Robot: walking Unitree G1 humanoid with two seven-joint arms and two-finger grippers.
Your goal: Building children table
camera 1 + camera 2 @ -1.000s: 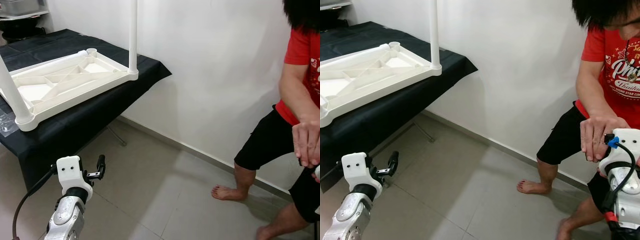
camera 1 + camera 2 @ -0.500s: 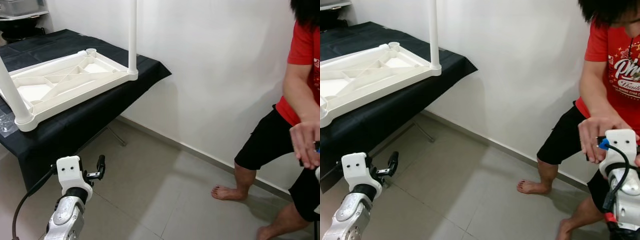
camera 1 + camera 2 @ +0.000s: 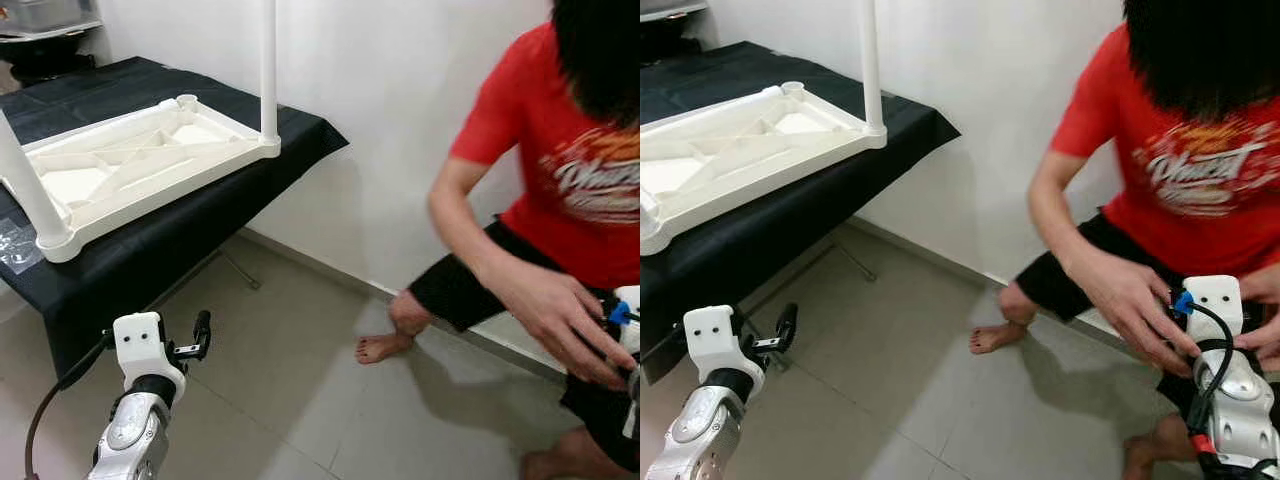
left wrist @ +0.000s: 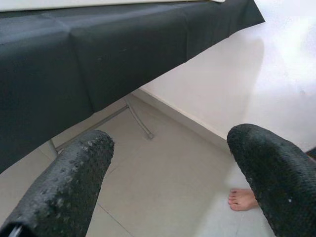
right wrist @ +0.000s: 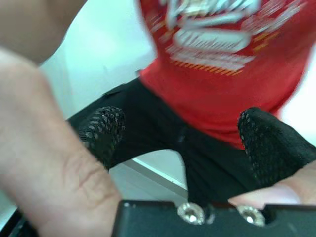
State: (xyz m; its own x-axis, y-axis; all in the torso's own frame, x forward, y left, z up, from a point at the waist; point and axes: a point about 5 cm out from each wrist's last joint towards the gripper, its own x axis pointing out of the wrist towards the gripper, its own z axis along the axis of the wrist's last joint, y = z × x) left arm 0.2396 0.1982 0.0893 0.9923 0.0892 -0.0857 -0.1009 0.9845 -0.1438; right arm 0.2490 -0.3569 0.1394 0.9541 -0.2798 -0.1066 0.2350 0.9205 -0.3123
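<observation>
standing—two legs [image 3: 268, 70] on one table top [image 3: 130, 165]

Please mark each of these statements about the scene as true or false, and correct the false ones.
1. The white table lies upside down on the black cloth. True.
2. All four legs are already fitted to the table. False: two upright legs can be seen on it, and the far corner socket has no leg.
3. The left gripper holds a table leg. False: its fingers are open with nothing between them, above the floor.
4. A person's hand is on the right arm near its wrist. True.
5. The person wears a blue shirt. False: the shirt is red.
</observation>
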